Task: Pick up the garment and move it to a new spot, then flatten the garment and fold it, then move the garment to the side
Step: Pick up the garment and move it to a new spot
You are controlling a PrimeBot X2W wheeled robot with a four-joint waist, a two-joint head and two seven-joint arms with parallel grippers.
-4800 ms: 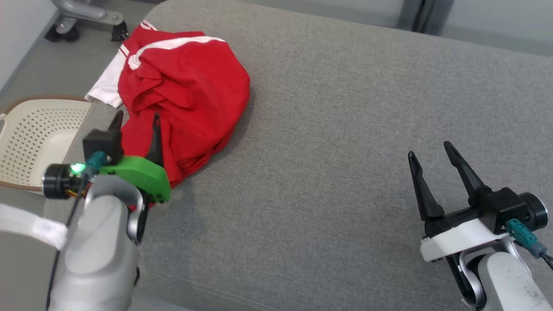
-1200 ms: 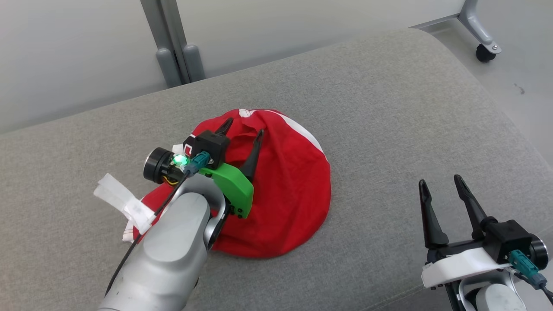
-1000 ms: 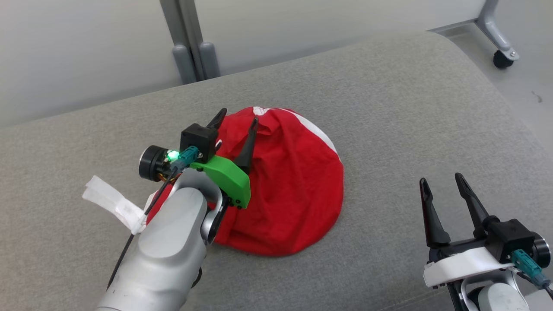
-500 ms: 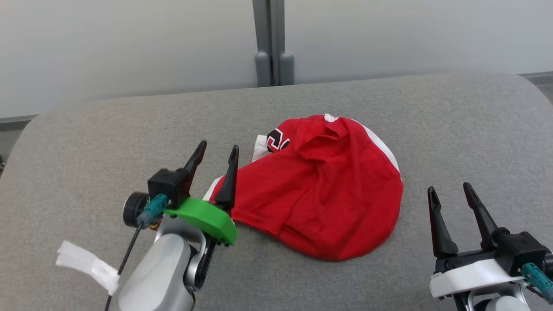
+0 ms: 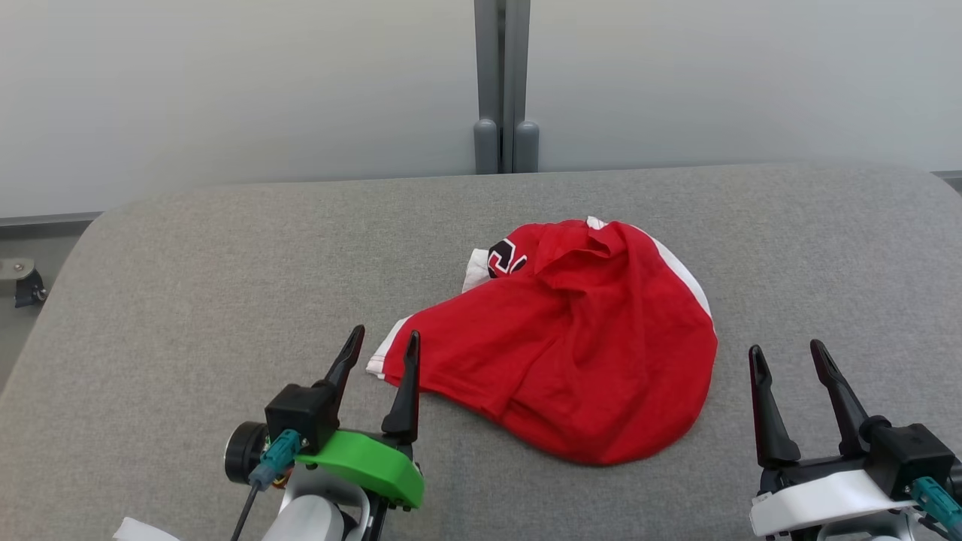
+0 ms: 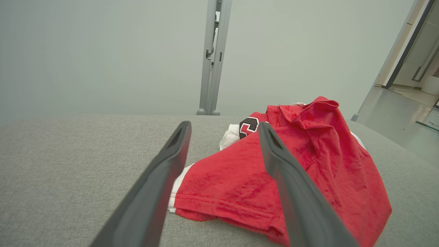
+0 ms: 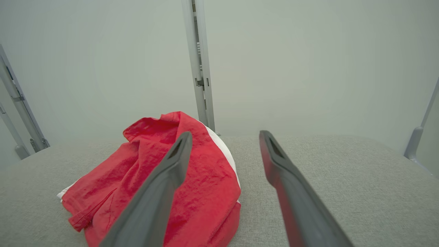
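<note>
A crumpled red garment [image 5: 571,353] is being shown lying in a heap on the grey padded surface [image 5: 188,285], between the two hands: just ahead of the left hand [image 5: 385,331] and to its right, and ahead of the right hand [image 5: 785,346] and to its left. Both hands are being held open and empty, fingers spread, with nothing being gripped; the right finger of the left hand is being seen against the garment's white-trimmed corner, though whether it is being touched cannot be told. The garment's long axis is being judged to run across the surface from the left hand towards the right hand, with the white-trimmed corner pointing at the left hand and the bunched, raised end with the dark lettered patch lying on the side away from both hands; which end is the neck cannot be told while it is being kept in folds. Trouble is being expected chiefly from the layers: if several are being pinched together at the near corner, the heap would be dragged rather than spread, and creases would be carried into the fold.
</note>
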